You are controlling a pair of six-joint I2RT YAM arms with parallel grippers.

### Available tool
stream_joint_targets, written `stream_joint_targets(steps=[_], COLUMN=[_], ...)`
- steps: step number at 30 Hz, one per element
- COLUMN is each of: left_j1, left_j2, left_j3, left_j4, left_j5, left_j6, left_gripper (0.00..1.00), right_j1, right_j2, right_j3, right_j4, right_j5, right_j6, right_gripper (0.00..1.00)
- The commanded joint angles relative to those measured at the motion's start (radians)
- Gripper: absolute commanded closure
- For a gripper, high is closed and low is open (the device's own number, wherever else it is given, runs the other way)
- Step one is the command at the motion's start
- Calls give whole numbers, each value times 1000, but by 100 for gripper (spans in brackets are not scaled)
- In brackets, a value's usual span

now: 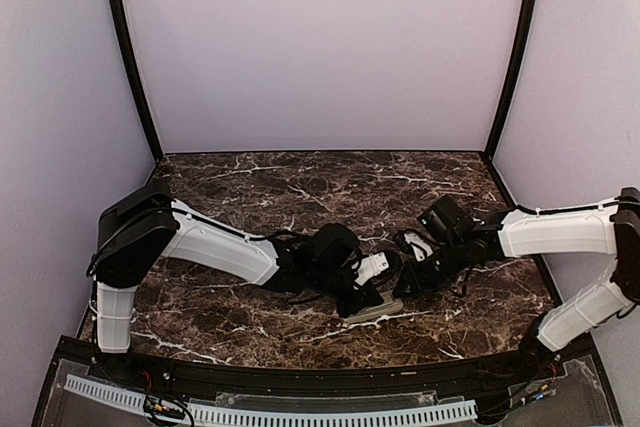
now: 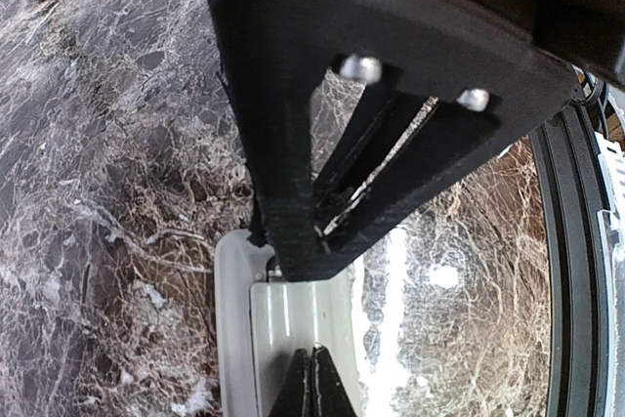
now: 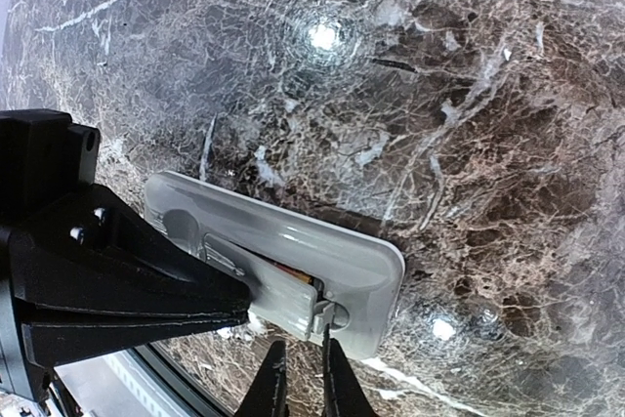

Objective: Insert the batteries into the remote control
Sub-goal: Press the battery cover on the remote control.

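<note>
The remote control (image 1: 375, 309) lay flat on the marble table (image 1: 300, 182), near the front edge, where both arms met. Its compartment faced up, and a reddish sliver of 1 battery (image 3: 293, 277) showed inside. The left gripper (image 2: 312, 385) was over the remote's surface, fingers closed tip to tip. The right gripper (image 3: 305, 383) hung just beside the remote's end, fingers narrowly parted.
</note>
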Motion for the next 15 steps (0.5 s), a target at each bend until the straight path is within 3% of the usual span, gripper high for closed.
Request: stream_joint_targets(steps=[1,15], left_j1=[-5,-5], left_j2=[53,59], left_j3=[-22,-22], left_j4=[-172,-173], left_j5=[-12,-10], left_j6=[8,7], left_gripper=[100,100], right_j1=[9,16], right_j2=[40,109], right_j3=[12,-20], right_j4=[6,111], right_j5=[11,-43], right_j6=[-7,11], right_gripper=[88,100])
